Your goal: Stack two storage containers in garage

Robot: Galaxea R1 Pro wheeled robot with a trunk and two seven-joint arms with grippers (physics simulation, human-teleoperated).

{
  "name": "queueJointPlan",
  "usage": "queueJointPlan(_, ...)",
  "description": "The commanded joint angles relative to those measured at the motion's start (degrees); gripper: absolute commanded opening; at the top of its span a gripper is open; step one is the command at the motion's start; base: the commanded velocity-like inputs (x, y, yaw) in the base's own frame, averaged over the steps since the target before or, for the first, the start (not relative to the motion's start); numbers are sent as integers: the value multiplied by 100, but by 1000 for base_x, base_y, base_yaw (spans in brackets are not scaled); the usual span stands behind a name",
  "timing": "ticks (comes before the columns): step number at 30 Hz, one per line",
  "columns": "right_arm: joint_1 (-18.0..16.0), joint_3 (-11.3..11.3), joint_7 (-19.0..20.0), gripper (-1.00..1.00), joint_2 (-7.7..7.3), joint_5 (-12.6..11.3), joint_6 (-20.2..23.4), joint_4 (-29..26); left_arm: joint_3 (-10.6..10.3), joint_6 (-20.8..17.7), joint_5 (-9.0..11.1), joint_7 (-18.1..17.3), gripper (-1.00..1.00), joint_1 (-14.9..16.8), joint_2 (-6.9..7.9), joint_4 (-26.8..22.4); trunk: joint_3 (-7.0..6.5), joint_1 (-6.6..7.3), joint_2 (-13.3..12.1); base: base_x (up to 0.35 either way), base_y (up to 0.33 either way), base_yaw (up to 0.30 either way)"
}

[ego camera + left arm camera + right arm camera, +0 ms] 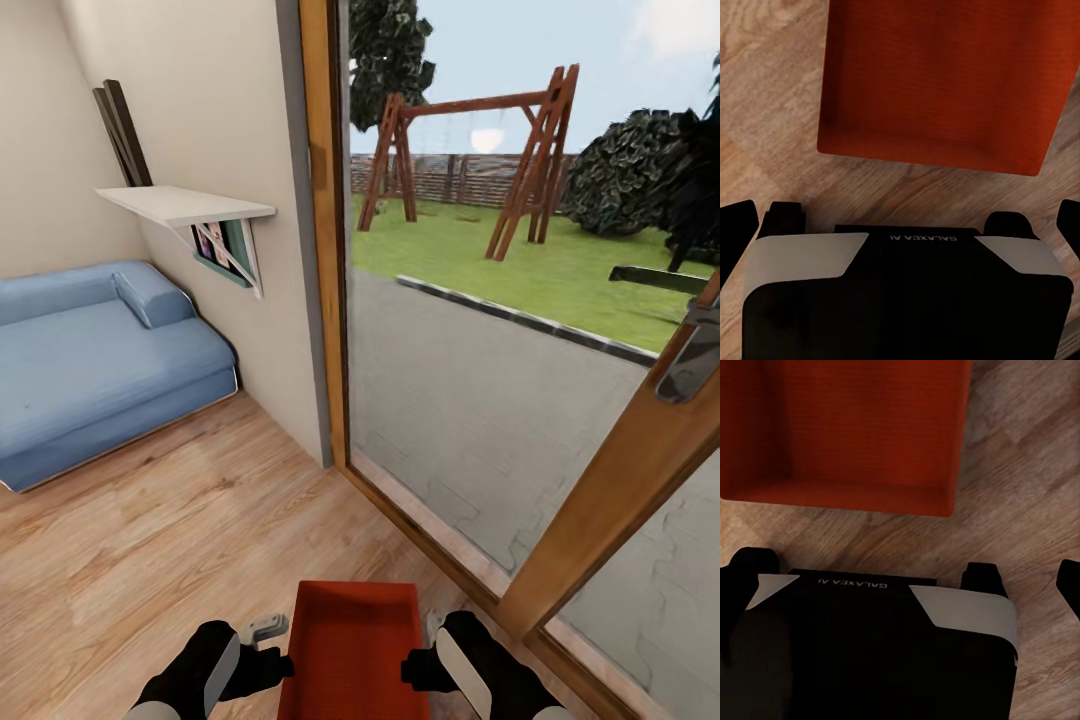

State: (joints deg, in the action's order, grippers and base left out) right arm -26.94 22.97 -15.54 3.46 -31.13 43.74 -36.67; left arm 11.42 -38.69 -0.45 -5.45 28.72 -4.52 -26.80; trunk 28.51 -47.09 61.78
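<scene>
**Claws flank the bin, grip unproven**

The left claw point(268, 668) and right claw point(418, 668) sit either side of the red-orange rectangular plastic container point(352, 650), near and central above the light wood-plank floor point(150, 540); whether they clamp it I cannot tell. Thin smooth walls could slip, or snag the wood-framed glass door point(600, 500) at right.

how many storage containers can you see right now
1: a red-orange storage container low in the head view, between the two end effectors above the wood floor. The second may be out of frame.

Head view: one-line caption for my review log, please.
Both grippers flank a red-orange storage container over the wood-plank floor, between the blue sofa and a glass door.
</scene>
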Motion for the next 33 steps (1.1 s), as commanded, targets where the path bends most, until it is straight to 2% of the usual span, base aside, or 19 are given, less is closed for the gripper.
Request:
queueJointPlan(1,-4,23,-55,100,-4,-60,12,-7,35,-34,-8,-18,100,2,-5,-10,6,0,4,0,0,0)
queueJointPlan(9,-5,23,-55,100,-4,-60,12,-7,35,-34,-16,-18,100,2,-5,-10,6,0,4,0,0,0)
queueJointPlan(24,-5,23,-55,100,-4,-60,12,-7,35,-34,-18,-18,100,2,-5,-10,287,-330,606,0,0,0)
queueJointPlan(33,-4,23,-55,100,-4,-60,12,-7,35,-34,-17,-18,100,2,-5,-10,362,-330,606,0,0,0)
